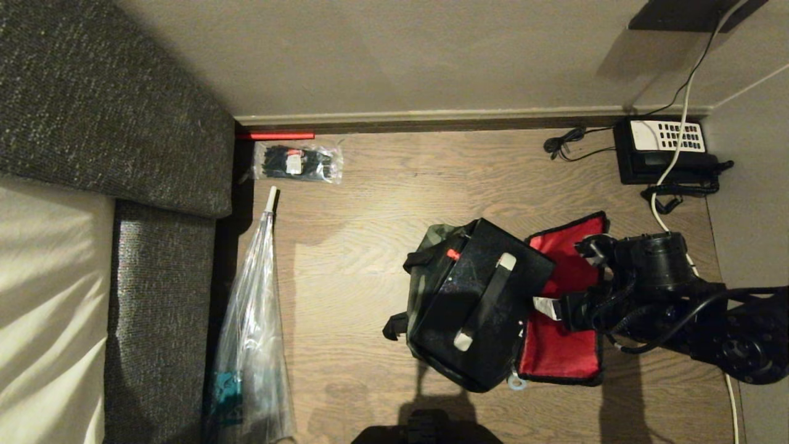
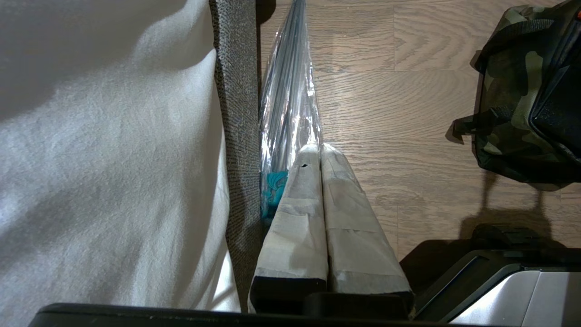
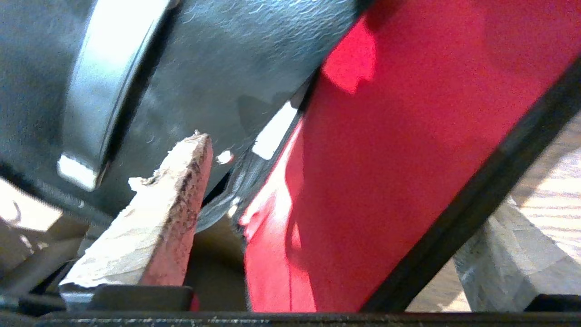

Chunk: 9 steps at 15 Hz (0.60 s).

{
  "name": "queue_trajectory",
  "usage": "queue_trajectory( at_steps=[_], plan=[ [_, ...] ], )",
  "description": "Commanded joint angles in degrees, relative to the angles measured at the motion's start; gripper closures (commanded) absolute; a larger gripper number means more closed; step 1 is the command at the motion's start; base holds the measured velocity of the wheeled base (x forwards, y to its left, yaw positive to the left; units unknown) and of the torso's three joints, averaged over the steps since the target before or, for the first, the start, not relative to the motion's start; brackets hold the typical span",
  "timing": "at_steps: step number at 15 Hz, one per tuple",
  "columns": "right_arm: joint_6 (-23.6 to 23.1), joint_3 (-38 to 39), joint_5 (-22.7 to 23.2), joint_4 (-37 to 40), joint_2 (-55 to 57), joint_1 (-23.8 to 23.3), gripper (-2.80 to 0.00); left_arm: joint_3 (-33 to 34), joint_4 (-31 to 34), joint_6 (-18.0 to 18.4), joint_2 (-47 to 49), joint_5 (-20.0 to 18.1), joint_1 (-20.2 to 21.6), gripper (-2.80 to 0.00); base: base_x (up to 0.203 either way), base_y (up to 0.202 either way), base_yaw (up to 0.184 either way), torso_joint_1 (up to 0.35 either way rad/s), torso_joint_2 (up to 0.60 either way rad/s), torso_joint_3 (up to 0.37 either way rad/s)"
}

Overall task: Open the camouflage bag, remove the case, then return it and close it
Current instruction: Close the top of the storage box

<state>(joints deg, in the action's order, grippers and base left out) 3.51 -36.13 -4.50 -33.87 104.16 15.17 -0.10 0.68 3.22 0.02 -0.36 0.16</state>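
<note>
With the case [image 1: 478, 296] seated in the camouflage bag [image 1: 425, 259] on the floor, lid flap thrown back (red lining up), right gripper [image 1: 555, 306] fingers spread, empty; left gripper [image 2: 320, 154] fingers together. Next: fold flap over, zip.

The right arm reaches in from three o'clock, its right tool [image 3: 327, 218] open wide. The left tool [image 2: 321, 154] hangs pressed together.

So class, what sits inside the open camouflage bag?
The black case sits in the camouflage bag, its handle up; red lid lining is exposed. Anything beneath the case is hidden.
</note>
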Motion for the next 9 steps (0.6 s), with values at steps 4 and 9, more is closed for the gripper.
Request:
queue_trajectory(
  at_steps=[4, 9],
  plan=[
    [1.79, -6.49, 2.21, 1.77, 0.55, -5.14, -2.8, 0.01, 0.02, 0.03, -0.11, 0.0, 0.02, 0.0, 0.0, 0.0, 0.0, 0.0, 0.0, 0.0],
    [4.59, -12.04, 2.37, 1.5, 4.69, -8.5, -2.8, 0.01, 0.02, 0.03, -0.11, 0.0, 0.02, 0.0, 0.0, 0.0, 0.0, 0.0, 0.0, 0.0]
  ],
)
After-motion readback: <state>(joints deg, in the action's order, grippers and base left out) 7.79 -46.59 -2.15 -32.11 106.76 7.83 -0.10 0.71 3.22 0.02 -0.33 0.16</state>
